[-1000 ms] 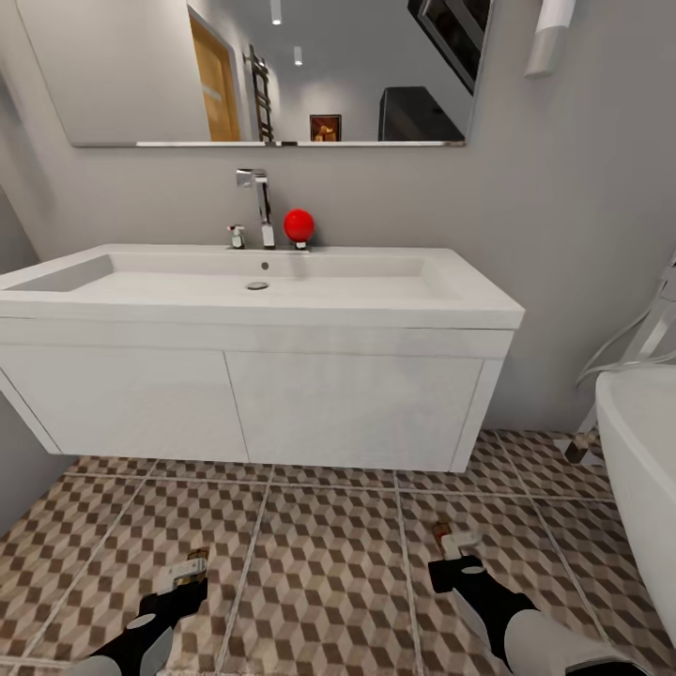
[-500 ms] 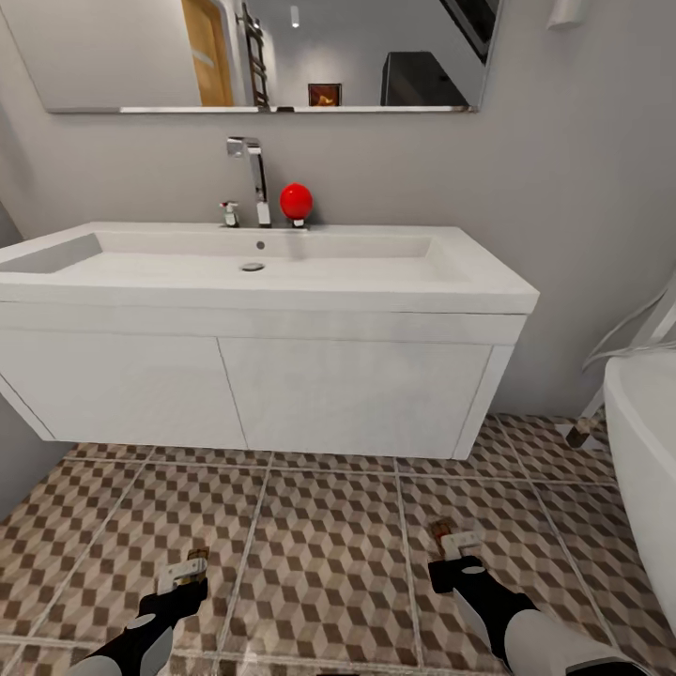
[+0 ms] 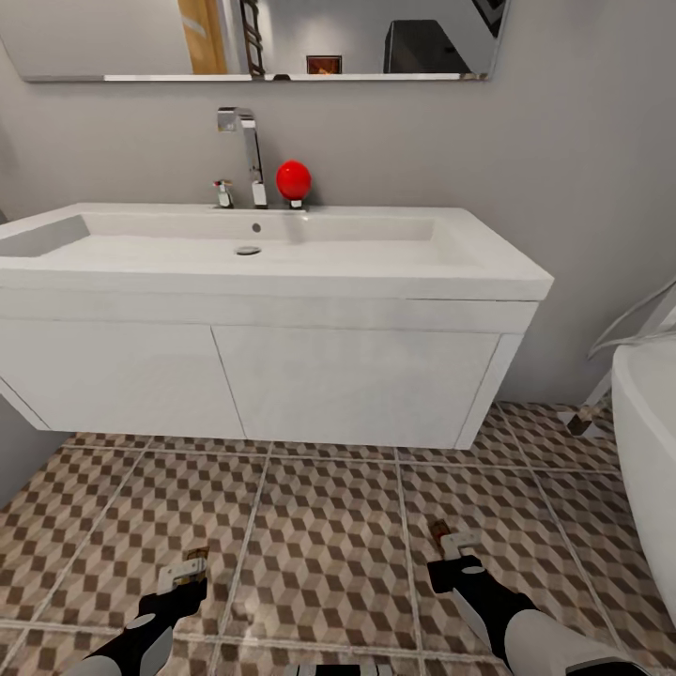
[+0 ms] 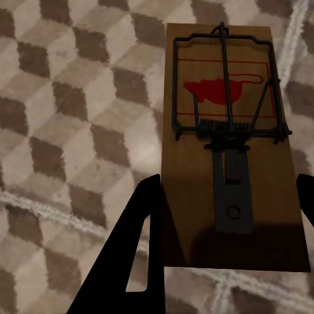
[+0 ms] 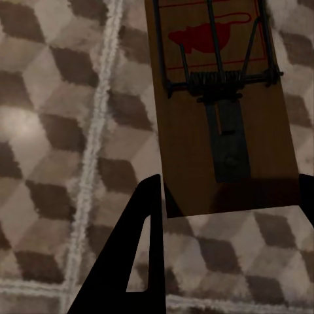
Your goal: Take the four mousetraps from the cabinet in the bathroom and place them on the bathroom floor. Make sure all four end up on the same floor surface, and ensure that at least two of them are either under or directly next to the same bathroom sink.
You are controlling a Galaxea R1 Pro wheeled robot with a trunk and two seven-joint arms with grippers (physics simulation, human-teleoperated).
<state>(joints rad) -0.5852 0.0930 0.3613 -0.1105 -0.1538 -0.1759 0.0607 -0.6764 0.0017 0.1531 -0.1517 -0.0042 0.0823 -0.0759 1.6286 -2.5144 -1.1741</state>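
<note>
In the left wrist view a mousetrap (image 4: 229, 150), a brown board with a black wire spring and a red mouse print, sits between my left gripper's dark fingers (image 4: 140, 248). A second mousetrap (image 5: 222, 111) sits the same way in the right wrist view. In the head view both grippers hang low over the cube-patterned bathroom floor (image 3: 329, 545): the left gripper (image 3: 188, 566) and the right gripper (image 3: 449, 543), each with a brown board end poking past its tip. The white sink (image 3: 376, 282) hangs on the wall ahead, with a white two-door cabinet (image 3: 357, 385) under it.
A chrome tap (image 3: 246, 150) and a red ball (image 3: 293, 178) stand at the sink's back edge, under a mirror (image 3: 282, 38). The white bathtub (image 3: 648, 422) closes off the right side, with hoses beside it. A grey wall stands at the left.
The whole picture has shifted: sink and mirror sit higher and larger in it, so the camera has moved. Both arms keep their place in the view, still holding the boards.
</note>
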